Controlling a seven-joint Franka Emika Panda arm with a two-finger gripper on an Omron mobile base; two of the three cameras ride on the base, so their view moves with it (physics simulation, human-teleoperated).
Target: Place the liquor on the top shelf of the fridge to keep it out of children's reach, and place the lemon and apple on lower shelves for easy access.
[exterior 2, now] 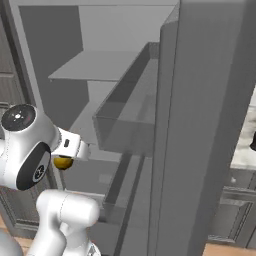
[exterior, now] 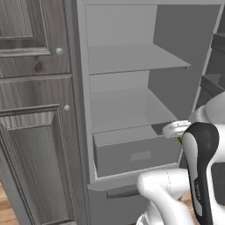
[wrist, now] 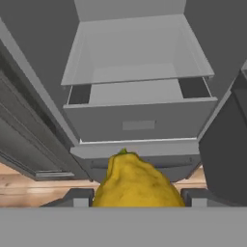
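On the far left stand the wood-grain cupboards (exterior: pixel 35 110), doors shut, two small round knobs showing. Just right of them, the fridge (exterior: pixel 81 110) stands open, its light grey inside bare to see. Up at twelve o'clock in the cavity sits the top shelf (exterior: pixel 132 59), a thin flat slab. Below it, a lower shelf (exterior: pixel 127 112), wider and just as plain. Under that, the grey drawer box (exterior: pixel 132 154) with a small rectangular plate on its front.

Moving right, the white arm comes up at about five o'clock in the left base view, reaching toward the fridge's lower right edge, level with the drawer. From the right base view the gripper (exterior 2: pixel 64 161) is at nine o'clock, and there's the lemon (exterior 2: pixel 62 162), a yellow lump peeking out under the white wrist. The hand view confirms it: the lemon (wrist: pixel 137 181) sits at six o'clock, between the dark finger tips (wrist: pixel 79 197), jaws clamped on it, held out in front of the drawer box (wrist: pixel 140 123), clear of the shelves.

Far right, the open fridge door (exterior 2: pixel 200 125) stands edge-on, with a door bin on its inner face.
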